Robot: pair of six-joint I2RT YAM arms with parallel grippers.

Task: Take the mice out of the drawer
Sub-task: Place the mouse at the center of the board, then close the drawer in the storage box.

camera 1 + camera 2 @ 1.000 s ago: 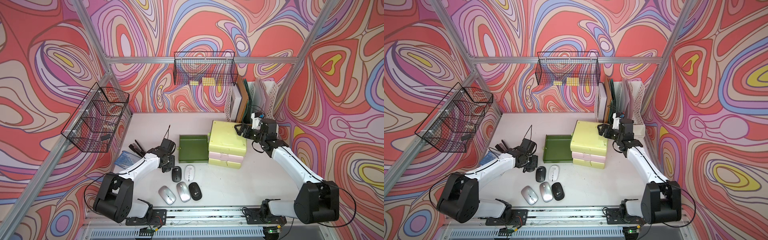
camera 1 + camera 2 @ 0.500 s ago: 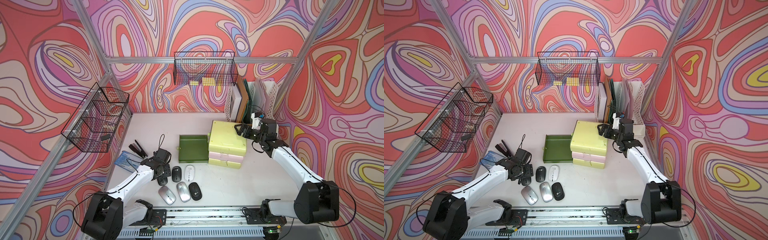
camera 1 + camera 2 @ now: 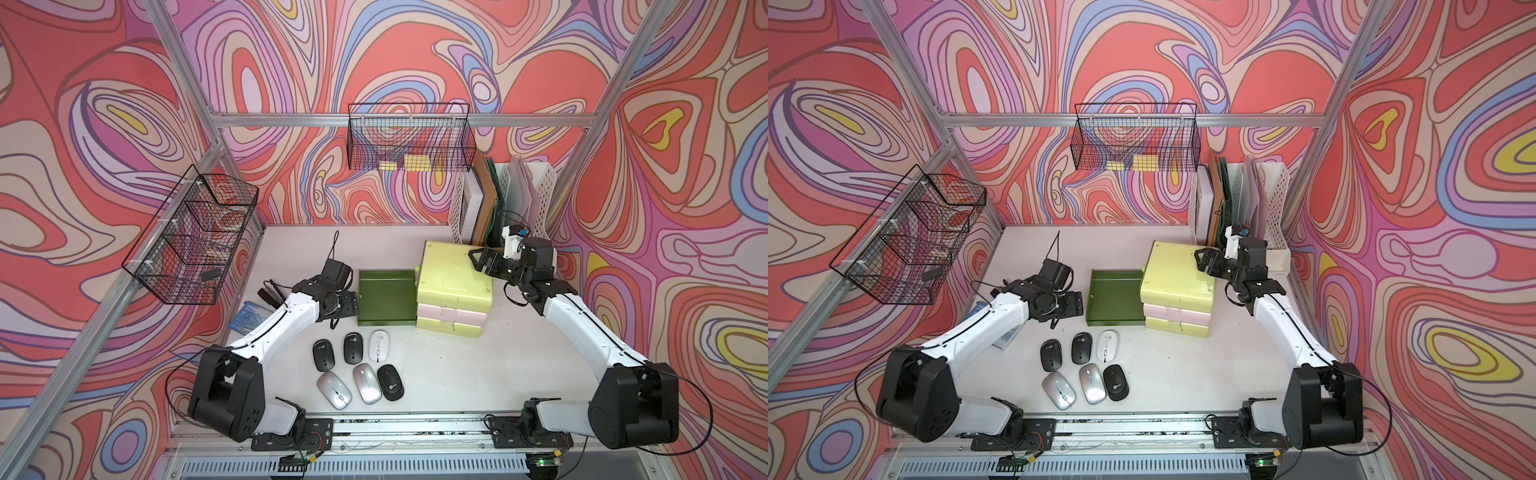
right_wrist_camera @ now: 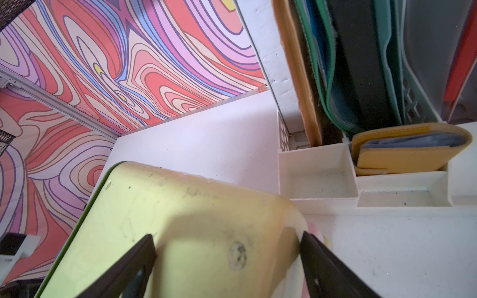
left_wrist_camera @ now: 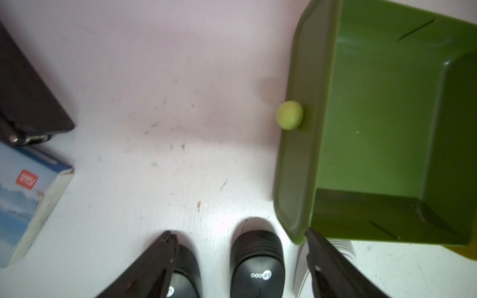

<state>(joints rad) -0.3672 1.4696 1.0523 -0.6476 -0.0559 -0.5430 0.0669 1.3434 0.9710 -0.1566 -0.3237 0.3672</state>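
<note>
Several mice lie on the table in front of the drawer: three black ones [image 3: 323,354] [image 3: 352,348] [image 3: 390,377], two silver [image 3: 333,384] [image 3: 366,377] and one white [image 3: 379,345]. The green drawer [image 3: 386,301] is pulled out of the cabinet and holds nothing. My left gripper [image 3: 347,305] hovers open at the drawer's front, beside its knob [image 5: 289,114], apart from the mice. In the left wrist view a black mouse [image 5: 256,258] lies on the table below the left gripper [image 5: 240,236]. My right gripper [image 3: 478,259] stands open over the cabinet top's far right corner [image 4: 180,219].
The yellow and pink drawer cabinet [image 3: 453,307] stands right of centre. A blue box [image 3: 249,318] and a black tool [image 3: 268,293] lie at the left. Behind the cabinet stands a white file rack [image 3: 498,199]. Wire baskets hang on the left wall [image 3: 195,237] and the back wall [image 3: 409,143].
My left gripper carried a black mouse down to the left end of the row, opened, let it go, and moved back up to the drawer's front. The right arm has not moved.
</note>
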